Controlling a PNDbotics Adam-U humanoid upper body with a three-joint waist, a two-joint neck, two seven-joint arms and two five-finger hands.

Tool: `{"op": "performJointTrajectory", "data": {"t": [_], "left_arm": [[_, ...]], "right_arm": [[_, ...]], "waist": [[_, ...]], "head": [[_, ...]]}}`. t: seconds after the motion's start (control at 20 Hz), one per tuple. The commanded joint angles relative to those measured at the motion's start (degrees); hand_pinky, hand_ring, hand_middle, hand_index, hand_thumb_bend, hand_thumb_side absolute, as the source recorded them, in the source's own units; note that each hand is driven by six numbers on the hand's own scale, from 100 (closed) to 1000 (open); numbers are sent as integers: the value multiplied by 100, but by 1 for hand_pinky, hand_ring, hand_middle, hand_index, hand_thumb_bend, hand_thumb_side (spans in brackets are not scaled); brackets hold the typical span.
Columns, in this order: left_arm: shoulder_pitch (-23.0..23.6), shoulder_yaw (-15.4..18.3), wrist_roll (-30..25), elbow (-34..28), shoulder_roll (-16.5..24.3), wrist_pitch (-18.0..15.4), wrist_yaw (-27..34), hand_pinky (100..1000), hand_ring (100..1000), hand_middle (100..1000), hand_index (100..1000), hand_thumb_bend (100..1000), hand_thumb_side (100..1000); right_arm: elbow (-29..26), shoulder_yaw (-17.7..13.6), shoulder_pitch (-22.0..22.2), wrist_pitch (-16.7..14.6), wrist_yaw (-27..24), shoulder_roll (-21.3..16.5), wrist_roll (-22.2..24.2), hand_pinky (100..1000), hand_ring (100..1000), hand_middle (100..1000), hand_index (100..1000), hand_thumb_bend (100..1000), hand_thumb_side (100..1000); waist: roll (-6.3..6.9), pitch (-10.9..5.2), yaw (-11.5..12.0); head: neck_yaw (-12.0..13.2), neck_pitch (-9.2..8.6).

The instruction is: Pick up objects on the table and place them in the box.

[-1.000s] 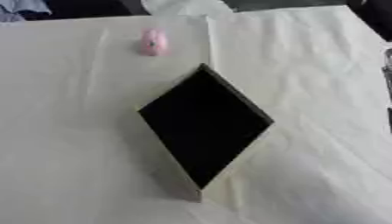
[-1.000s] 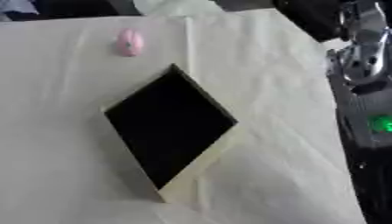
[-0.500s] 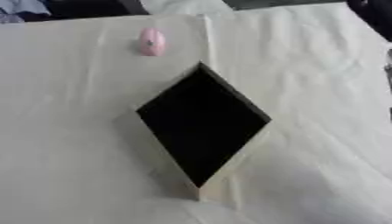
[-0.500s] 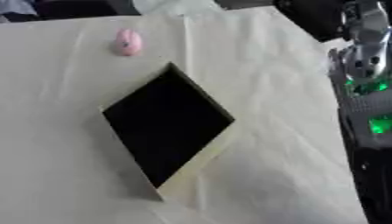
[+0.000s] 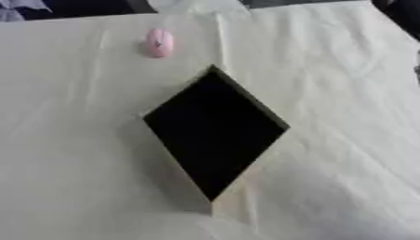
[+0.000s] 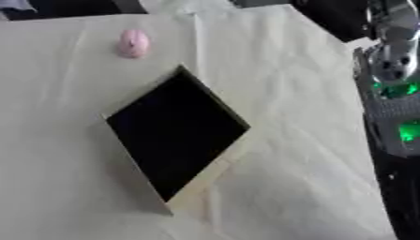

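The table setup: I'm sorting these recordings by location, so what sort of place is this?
Probably a robot test bench or lab, not a home: a table under a plain cream cloth, one box with a dark inside, one small pink object, and equipment with green lights at the right edge.

I seem to be in a lab or test room. My counter (image 5: 344, 70) is draped in a plain cream cloth (image 6: 287, 154), and at my right stands silver machinery (image 6: 393, 65) with green lights (image 6: 408, 131) glowing.
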Motion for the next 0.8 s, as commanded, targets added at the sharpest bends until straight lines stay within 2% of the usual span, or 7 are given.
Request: {"op": "performJointTrajectory", "data": {"t": [0.05,0.25,0.4,0.55,0.65,0.8], "left_arm": [[-474,27,-63,931,-101,-77,-500,681,728,749,769,100,728],[-1009,169,39,2059,-420,-117,-1235,685,732,749,773,100,732],[-1276,266,124,2647,-606,-142,-1822,690,737,751,779,100,735],[-1457,314,117,3028,-759,-178,-2341,699,751,762,809,100,729],[-1541,293,-37,3166,-842,-269,-2610,713,768,778,840,100,759],[-1622,279,-357,3229,-951,-404,-2878,722,779,787,857,100,746]], "right_arm": [[-110,9,-120,-8,-13,-51,45,819,796,695,846,100,666],[-110,33,-157,-6,-30,-37,74,819,796,695,846,100,666],[-110,56,-180,-13,-44,-18,98,818,796,694,847,100,666],[-110,75,-192,-11,-61,4,122,818,795,694,846,100,665],[-110,75,-207,-13,-68,12,124,818,796,694,846,100,666],[-110,75,-215,-20,-70,21,126,818,796,694,846,100,666]], "waist": [[-15,-89,-16],[-24,-62,-43],[-19,-47,-55],[-22,-39,-67],[-28,-35,-79],[-34,-35,-86]], "head": [[27,-81],[53,-124],[75,-148],[129,-159],[154,-165],[156,-165]]}}
